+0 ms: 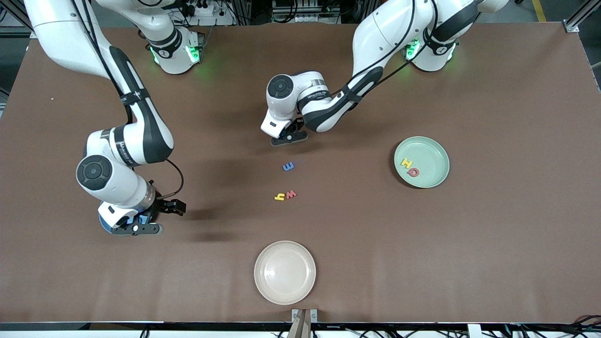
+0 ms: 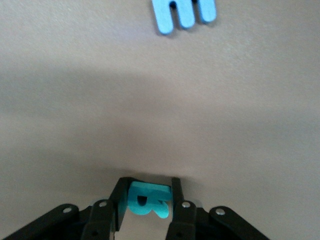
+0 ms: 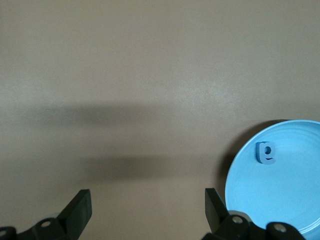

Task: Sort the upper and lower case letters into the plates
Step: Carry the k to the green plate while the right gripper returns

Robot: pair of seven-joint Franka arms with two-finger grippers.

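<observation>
Letters lay scattered near the middle of the brown tabletop [image 1: 422,258]: a blue foam letter E [image 1: 288,166], and nearer the front camera a yellow letter h [image 1: 280,196] touching a red letter W [image 1: 291,194]. The left end effector [image 2: 147,200] hung over the tabletop beside the blue E, its fingers closed on a small teal foam letter [image 2: 146,199]. The pale mint green round plate [image 1: 434,176] sat toward the left arm's end, holding a yellow letter H [image 1: 406,163] and a red letter Q [image 1: 413,172]. The right end effector [image 3: 147,210] hovered over the edge of the blue round plate [image 3: 290,200] at the right arm's end, fingers spread wide and holding nothing; a blue lowercase letter [image 3: 265,152] lay in that plate. A cream-beige plate [image 1: 284,272] sat nearest the front camera.
</observation>
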